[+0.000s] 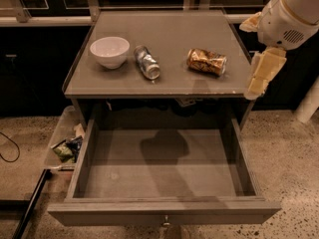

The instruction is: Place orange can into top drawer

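A small orange-gold and brown patterned drink can [207, 61] with dented sides is seen lying on its side on the flat grey top of a wooden desk [169, 31], towards the right half of that surface and near the front edge. Well to its left, a silver-grey can [147, 62] is also laid on its side, and just beside that a white round ceramic bowl [109, 51] is set upright. Below the top, the wide, shallow grey wooden top drawer [164, 210] is pulled out towards the camera, and a small knob [166, 223] is fixed at the middle of its flat front panel; a dark shadow is cast across its inner floor. The cream-coloured pincer [258, 78] is held in the air at the right edge of the desk, hung below the bulky white arm [291, 16], to the right of the orange can and apart from it; nothing is seen to be gripped, and the pincer is wide open. On the speckled floor [284, 148] to the left of the drawer, a clear plastic tray [60, 133] holding scraps of wrapper is placed.
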`<state>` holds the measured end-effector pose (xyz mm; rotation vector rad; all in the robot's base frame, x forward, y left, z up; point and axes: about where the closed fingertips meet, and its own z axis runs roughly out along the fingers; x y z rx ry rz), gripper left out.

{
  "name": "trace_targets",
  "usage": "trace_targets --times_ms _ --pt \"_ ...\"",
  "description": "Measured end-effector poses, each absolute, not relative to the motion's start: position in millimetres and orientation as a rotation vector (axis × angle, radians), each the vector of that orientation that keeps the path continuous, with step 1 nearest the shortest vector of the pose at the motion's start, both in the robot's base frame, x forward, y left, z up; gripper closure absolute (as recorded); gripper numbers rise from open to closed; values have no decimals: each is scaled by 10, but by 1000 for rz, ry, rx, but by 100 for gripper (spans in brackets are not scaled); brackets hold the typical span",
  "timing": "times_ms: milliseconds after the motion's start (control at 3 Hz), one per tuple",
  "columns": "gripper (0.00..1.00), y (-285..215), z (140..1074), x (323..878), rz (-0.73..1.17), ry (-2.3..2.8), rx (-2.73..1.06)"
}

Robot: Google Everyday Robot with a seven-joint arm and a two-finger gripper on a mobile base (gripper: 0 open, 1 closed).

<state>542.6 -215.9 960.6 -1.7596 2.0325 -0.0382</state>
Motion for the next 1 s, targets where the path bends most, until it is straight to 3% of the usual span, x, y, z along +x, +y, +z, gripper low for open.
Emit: trace_targets --times_ms 1000 --pt "0 -2076 9749 5317 68 1911 -1729"
